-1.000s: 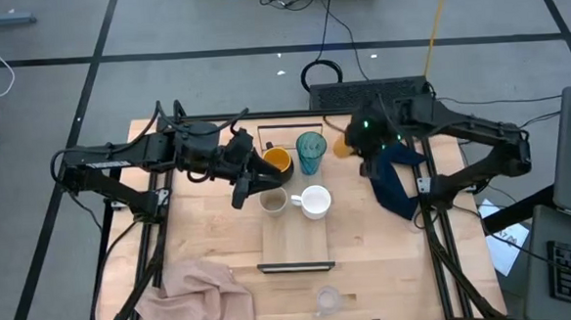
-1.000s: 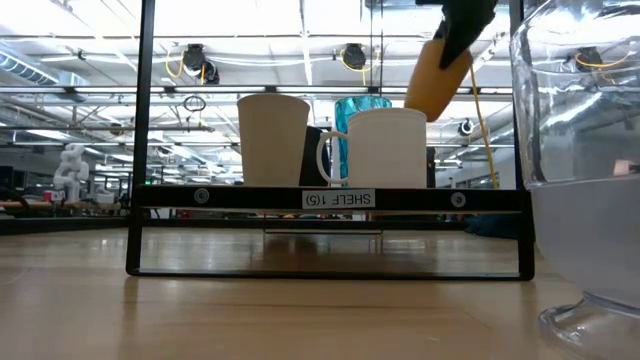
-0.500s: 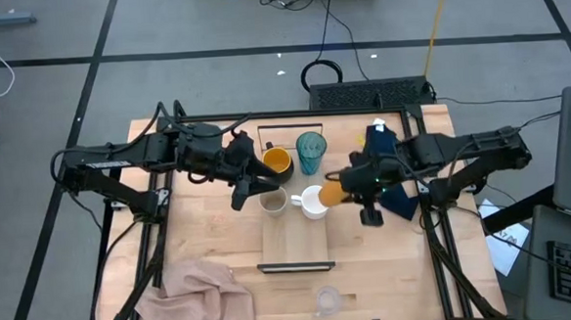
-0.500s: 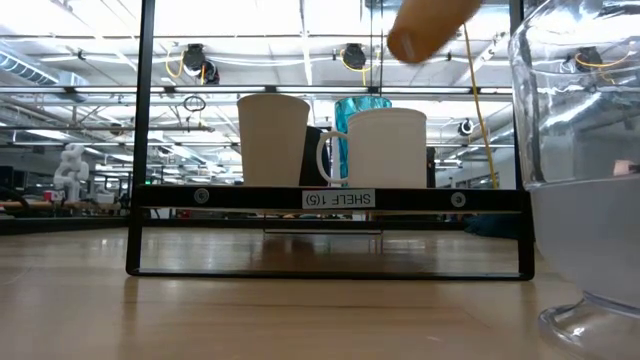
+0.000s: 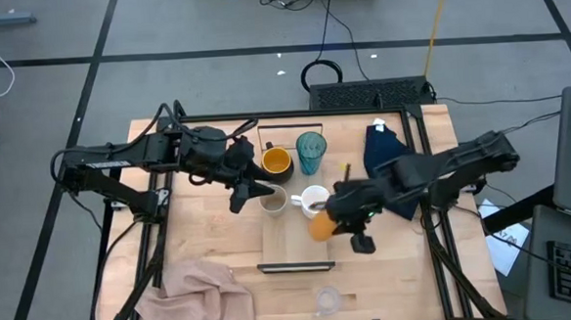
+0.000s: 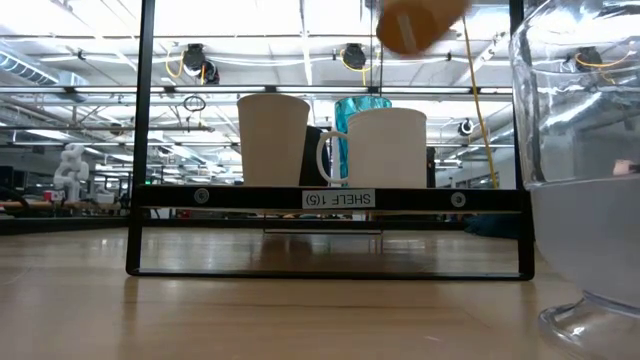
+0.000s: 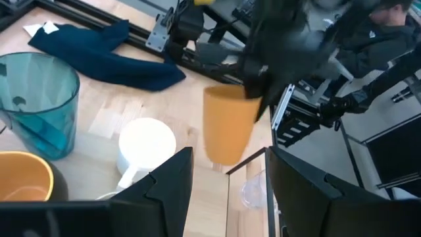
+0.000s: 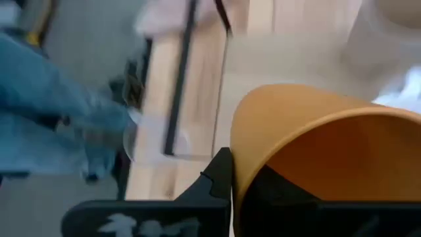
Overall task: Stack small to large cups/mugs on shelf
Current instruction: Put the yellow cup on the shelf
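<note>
Right claw (image 5: pixel 330 216) grips the small orange cup (image 5: pixel 319 227) by its rim, holding it tilted in the air over the shelf (image 5: pixel 295 240), just beside the white handled mug (image 5: pixel 314 200). That mug and the beige cup (image 5: pixel 273 201) stand side by side on the shelf; behind them stand the teal tumbler (image 5: pixel 310 151) and the dark mug (image 5: pixel 277 161) with its orange-yellow inside. Left claw (image 5: pixel 251 187) hangs partly open and empty just beside the beige cup. 1 tiny clear glass (image 5: pixel 327 300) stands on the bench (image 5: pixel 211 237) near a pink cloth (image 5: pixel 200 294).
</note>
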{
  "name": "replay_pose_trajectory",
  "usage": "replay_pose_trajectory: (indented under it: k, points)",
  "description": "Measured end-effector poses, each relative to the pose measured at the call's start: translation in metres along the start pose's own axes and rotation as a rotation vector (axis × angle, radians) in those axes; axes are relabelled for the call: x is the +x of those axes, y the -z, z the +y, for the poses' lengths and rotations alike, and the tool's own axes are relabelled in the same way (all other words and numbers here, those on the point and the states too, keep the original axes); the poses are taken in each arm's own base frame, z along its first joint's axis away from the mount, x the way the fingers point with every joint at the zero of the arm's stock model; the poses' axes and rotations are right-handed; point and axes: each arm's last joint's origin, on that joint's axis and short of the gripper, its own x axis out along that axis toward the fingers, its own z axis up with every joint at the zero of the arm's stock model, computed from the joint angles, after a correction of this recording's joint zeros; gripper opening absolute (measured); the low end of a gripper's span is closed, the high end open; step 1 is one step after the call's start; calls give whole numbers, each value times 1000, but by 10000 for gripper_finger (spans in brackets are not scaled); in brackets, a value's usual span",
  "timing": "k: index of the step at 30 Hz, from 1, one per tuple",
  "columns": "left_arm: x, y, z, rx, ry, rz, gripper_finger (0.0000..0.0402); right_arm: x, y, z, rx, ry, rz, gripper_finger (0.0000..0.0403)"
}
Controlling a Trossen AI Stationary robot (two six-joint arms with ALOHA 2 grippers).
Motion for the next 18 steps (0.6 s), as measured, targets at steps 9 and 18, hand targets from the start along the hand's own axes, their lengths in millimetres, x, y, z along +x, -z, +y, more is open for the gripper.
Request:
replay_pose_trajectory:
  k: [9,18]
  points:
    - [0,5,1,19,-13,47,195,37,-3,-3,15,-26,109,0]
    - [-1,11,4,75,-45,113,196,62,-4,-8,-21,-26,162,0]
